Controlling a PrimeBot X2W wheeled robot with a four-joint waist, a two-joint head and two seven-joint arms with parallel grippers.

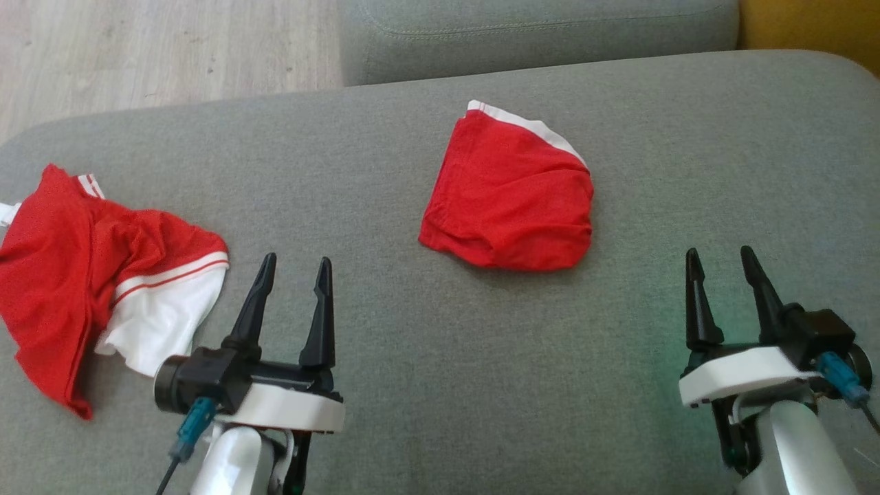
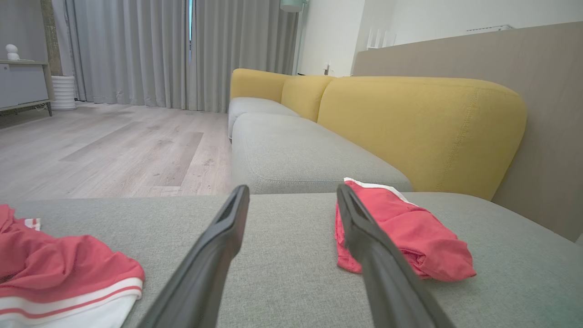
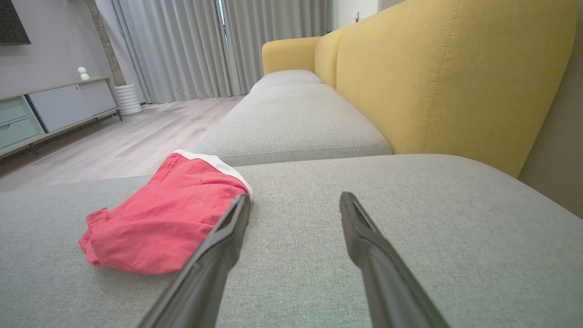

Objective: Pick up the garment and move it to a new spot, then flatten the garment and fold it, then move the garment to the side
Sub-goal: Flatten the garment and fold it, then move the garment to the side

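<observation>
Additionally, left wrist view shows crumpled garment (image 2: 68, 269).

Both grippers idle above grey seat cushion (image 1: 426, 371), empty. Left gripper (image 1: 297, 258) lower left, fingers spread, pointing up-frame. Right gripper (image 1: 718, 250) lower right, fingers also apart. Folded red garment (image 1: 512, 196) lies mid-cushion between and beyond them, white band along its far edge (compact, roughly fan-shaped), touching neither gripper. Crumpled red-and-white garment (image 1: 82, 275) at the cushion's left edge, its white striped hem just beside the left gripper's fingers. Second grey cushion (image 1: 536, 34) across the top, wood floor (image 1: 165, 48) top left, yellow upholstery (image 1: 811, 24) top right corner.
</observation>
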